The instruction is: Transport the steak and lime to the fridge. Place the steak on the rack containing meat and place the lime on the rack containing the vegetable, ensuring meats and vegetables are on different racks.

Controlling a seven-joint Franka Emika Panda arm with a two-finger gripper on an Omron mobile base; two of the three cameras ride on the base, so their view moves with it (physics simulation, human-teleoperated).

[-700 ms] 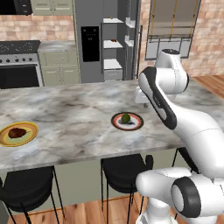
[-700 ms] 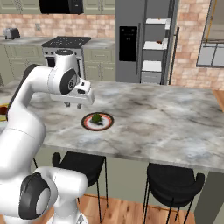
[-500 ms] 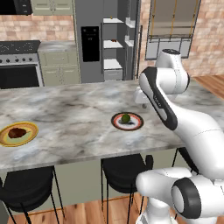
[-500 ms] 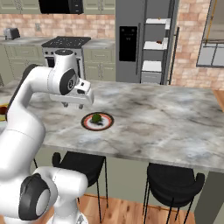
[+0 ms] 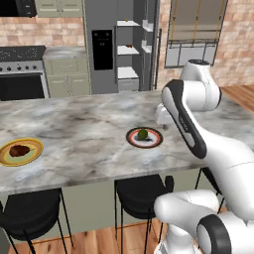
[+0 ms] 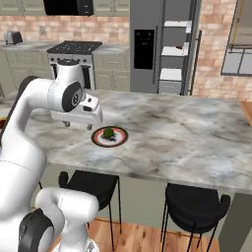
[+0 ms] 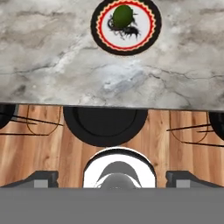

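Compared with the frames of a moment ago, the arm has shifted slightly, but no shift of the plates or the fruit can be made out; the base views otherwise match the earlier ones.

The lime (image 5: 143, 134) is seen as a small round dark-green ball resting on the red-rimmed plate (image 5: 155, 141), a flat disc with a dark outer band, a red ring and a pale centre marked by a dark scribbled pattern. In the hand view the lime (image 7: 123, 15) lies toward 11 o'clock on that plate (image 7: 151, 26). The plate stands on the table (image 5: 84, 144), a slab of polished grey-white marble with darker veins.

The steak (image 5: 20, 150), a dark reddish-brown lump, lies on the yellow-rimmed plate (image 5: 35, 154) at the 9 o'clock end of the table in the left base view, well apart from the lime.

The fridge (image 6: 147, 47) stands beyond the table at 12 o'clock, dark grey, with a black dispenser panel; one door is open and white shelves (image 6: 173, 50) are shown.

The tool (image 6: 78, 125) hangs above the table just beside the red-rimmed plate, at its 9 o'clock in the right base view. Nothing is seen held in it, and it is wide open.

Round black stools (image 7: 105, 124) stand on a wood-plank floor (image 7: 39, 148) below the table edge.
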